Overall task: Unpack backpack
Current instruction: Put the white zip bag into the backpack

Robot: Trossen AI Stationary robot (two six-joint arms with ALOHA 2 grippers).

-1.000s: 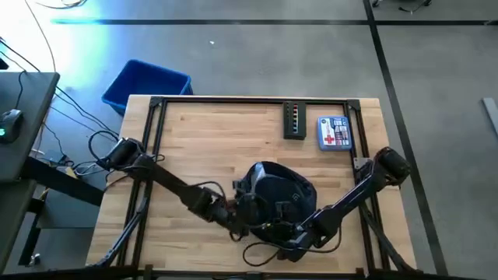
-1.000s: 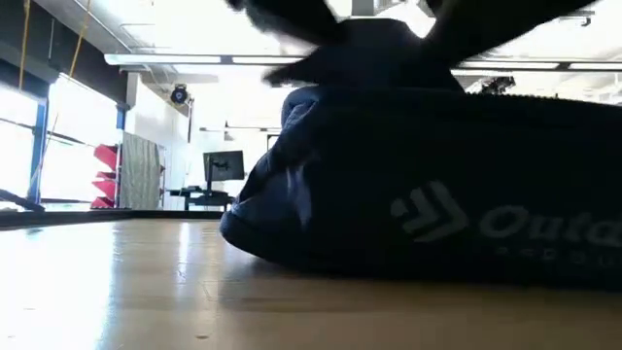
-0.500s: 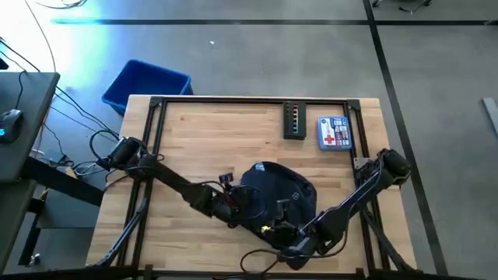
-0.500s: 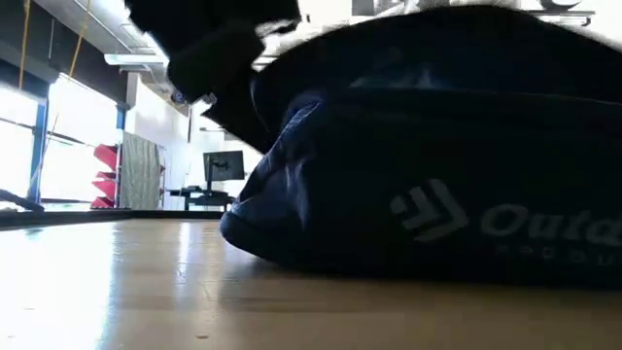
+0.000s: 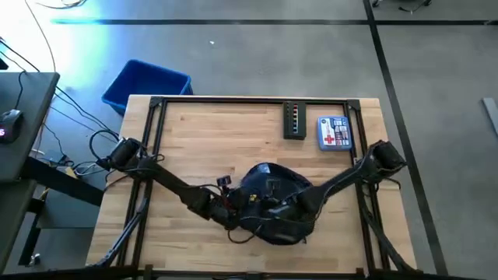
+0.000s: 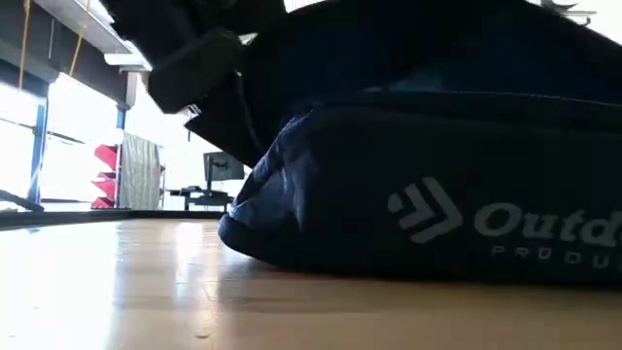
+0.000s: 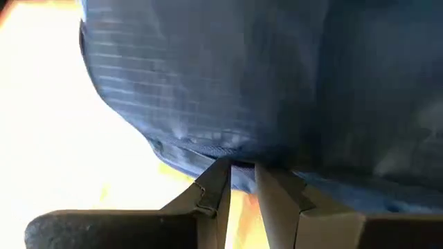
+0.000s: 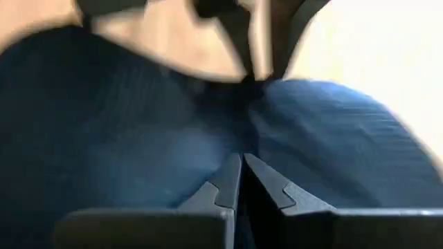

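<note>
High view: the backpack (image 5: 272, 204) lies on the desk (image 5: 202, 144) near the middle of its front edge; the left end effector (image 5: 243, 210) meets its left side, the right end effector (image 5: 289, 204) is over its top; a dark case (image 5: 294, 120) and a kit (image 5: 334, 132) sit by the far right corner.
Low view: backpack (image 6: 437, 185) flat on the desk.
Left wrist view: fingers (image 7: 211, 197) nearly closed, pinching the backpack's edge (image 7: 228, 160).
Right wrist view: fingers (image 8: 225, 181) clenched together on the fabric (image 8: 138, 138).

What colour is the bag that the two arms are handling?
The backpack is dark navy blue, clearest in the low view.
</note>
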